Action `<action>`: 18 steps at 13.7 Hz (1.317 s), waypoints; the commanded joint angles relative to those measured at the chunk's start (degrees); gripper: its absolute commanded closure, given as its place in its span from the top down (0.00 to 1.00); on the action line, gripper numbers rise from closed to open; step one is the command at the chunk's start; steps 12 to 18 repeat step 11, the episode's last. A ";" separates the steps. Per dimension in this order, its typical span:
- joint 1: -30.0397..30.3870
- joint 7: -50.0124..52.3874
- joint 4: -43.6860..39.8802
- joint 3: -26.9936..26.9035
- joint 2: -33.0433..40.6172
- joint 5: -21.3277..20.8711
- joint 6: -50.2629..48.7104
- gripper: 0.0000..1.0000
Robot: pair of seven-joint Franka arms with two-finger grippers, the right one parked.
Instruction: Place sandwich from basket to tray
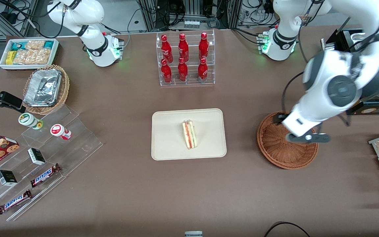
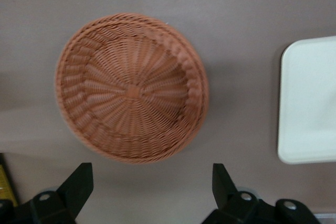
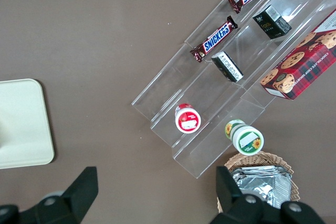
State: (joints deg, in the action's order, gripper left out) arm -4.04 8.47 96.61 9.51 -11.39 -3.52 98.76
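Triangular tan-bread sandwich (image 1: pixel 189 134), red, green and white layers showing, lies on the flat cream rectangular tray (image 1: pixel 166 144). Left gripper (image 2: pixel 152 184) hangs above the round reddish-brown wicker basket (image 2: pixel 131 87), fingers wide apart, holding nothing.

The sandwich (image 1: pixel 189 134) lies on the tray (image 1: pixel 166 138); the woven basket (image 1: pixel 276 153) sits empty beside it.

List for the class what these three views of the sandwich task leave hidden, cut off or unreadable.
1. Front view: the arm covers part of the basket rim, and the gripper there is mostly masked by the arm.
2. Left wrist view: the tray is cut off by the edge, so the sandwich is out of frame; gripper fingers are open, empty.
3. Front view: the sandwich filling is too small to identify.
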 commanded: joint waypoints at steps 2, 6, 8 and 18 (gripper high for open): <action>6.66 -9.76 1.91 1.90 7.59 1.32 -6.10 1.00; 9.93 -12.69 -2.03 2.62 10.86 1.32 -14.19 1.00; 10.02 -13.47 -4.41 2.62 11.82 1.32 -17.71 1.00; 10.02 -13.48 -4.50 2.35 13.67 1.32 -18.25 1.00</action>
